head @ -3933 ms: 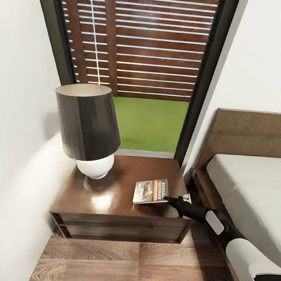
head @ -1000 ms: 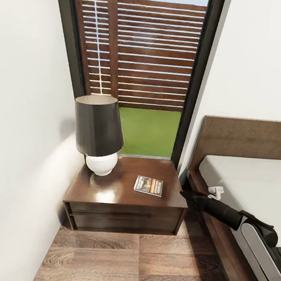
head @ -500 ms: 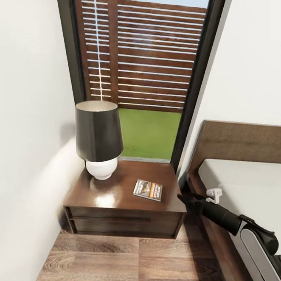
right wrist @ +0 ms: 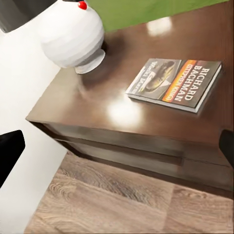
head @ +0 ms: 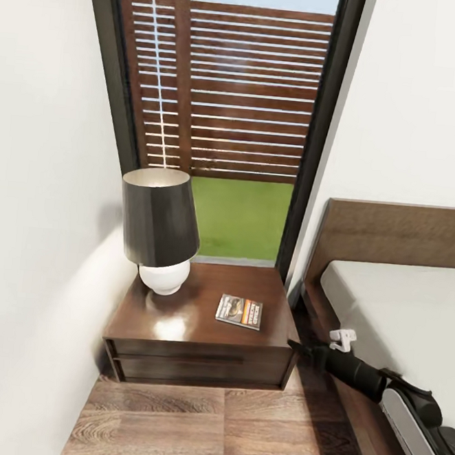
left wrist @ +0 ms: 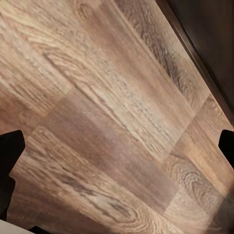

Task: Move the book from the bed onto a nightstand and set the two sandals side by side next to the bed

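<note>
The book (head: 239, 311) lies flat on top of the nightstand (head: 178, 320), near its front edge and on the side closer to the bed (head: 400, 305). Its long side runs across the nightstand, from the lamp side toward the bed side, turned a little. The cover faces up. In the right wrist view the book (right wrist: 176, 84) shows white letters on a dark band that read "RICHARD BACHMAN", next to a dark picture; the smaller writing is too blurry to read. A lamp (head: 160, 228) with a dark shade and a round white base stands on the back of the nightstand, well apart from the book. The right gripper (head: 298, 347) hangs in the air just off the front corner of the nightstand, beside the bed frame, not touching the book. Its 2 fingers are spread wide and hold nothing. The left wrist view looks down at the brown wood floor (left wrist: 112, 122), with the left gripper's 2 dark fingertips (left wrist: 10, 148) far apart at the edges, also holding nothing.
</note>
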Robot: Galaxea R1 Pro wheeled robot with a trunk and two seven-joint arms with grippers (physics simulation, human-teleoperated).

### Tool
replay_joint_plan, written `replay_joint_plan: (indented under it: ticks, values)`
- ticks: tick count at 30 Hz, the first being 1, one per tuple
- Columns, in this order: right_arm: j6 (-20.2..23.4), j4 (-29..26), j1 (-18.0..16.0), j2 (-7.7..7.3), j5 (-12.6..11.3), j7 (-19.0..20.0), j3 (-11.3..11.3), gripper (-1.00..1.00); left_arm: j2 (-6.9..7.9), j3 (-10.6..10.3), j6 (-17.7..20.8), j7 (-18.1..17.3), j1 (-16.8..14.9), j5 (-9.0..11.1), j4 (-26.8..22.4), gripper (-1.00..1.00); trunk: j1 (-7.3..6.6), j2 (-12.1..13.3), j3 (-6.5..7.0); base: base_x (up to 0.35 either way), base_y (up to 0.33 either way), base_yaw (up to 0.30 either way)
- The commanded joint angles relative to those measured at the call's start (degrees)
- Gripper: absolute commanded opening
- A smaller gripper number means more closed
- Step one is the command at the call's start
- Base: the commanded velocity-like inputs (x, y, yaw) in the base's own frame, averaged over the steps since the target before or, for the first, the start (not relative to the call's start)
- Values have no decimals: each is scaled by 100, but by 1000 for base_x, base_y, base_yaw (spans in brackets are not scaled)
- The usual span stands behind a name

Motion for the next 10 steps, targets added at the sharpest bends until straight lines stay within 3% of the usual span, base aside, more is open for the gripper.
replay_joint_plan:
  ticks: [1,10]
  values:
    - [42,69,2,7,-33,-22,8,100,0,7,20,42,9,61,-25,100,-1,-2,-4,0,0,0]
    - [73,304,17,46,-37,-49,20,100,1,-1,9,30,29,58,-20,100,-1,-2,-4,0,0,0]
